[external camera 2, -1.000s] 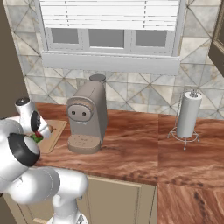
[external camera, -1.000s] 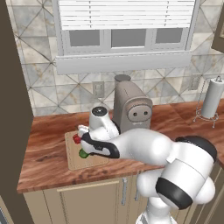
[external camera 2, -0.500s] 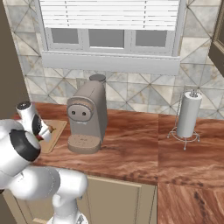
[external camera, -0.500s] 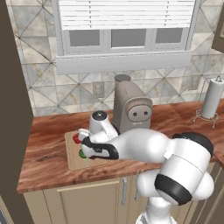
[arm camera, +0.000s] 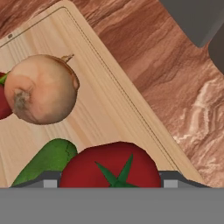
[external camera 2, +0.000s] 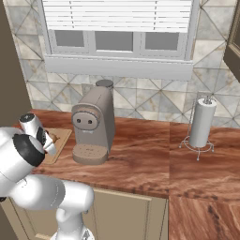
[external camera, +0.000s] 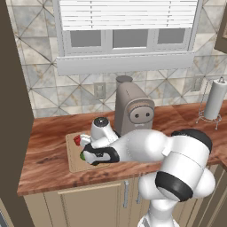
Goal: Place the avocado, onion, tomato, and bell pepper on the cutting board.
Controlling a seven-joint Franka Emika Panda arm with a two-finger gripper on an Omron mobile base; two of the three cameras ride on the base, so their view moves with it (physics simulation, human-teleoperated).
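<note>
The light-wood cutting board (arm camera: 109, 109) lies on the reddish counter, and in the left base view this cutting board (external camera: 73, 164) is at the counter's left. On it rest the tan onion (arm camera: 41, 89), the green avocado (arm camera: 46, 162) and, at the left edge, a red piece that looks like the bell pepper (arm camera: 2, 103). The tomato (arm camera: 109, 164) sits between the fingers of my gripper (arm camera: 112, 180), which is shut on it low over the board, beside the avocado. From the left base view, the gripper (external camera: 87, 156) hangs over the board's front part. My fingertips are hidden.
A grey coffee machine (external camera: 135, 113) stands just right of the board, close to my arm. A paper towel holder (external camera: 216, 99) is at the far right. A dark wall panel (external camera: 13, 88) bounds the counter on the left. The counter's front edge (external camera: 71, 186) is near the board.
The hand has sunk slightly toward the board, still shut on the tomato. The produce on the board has not moved.
</note>
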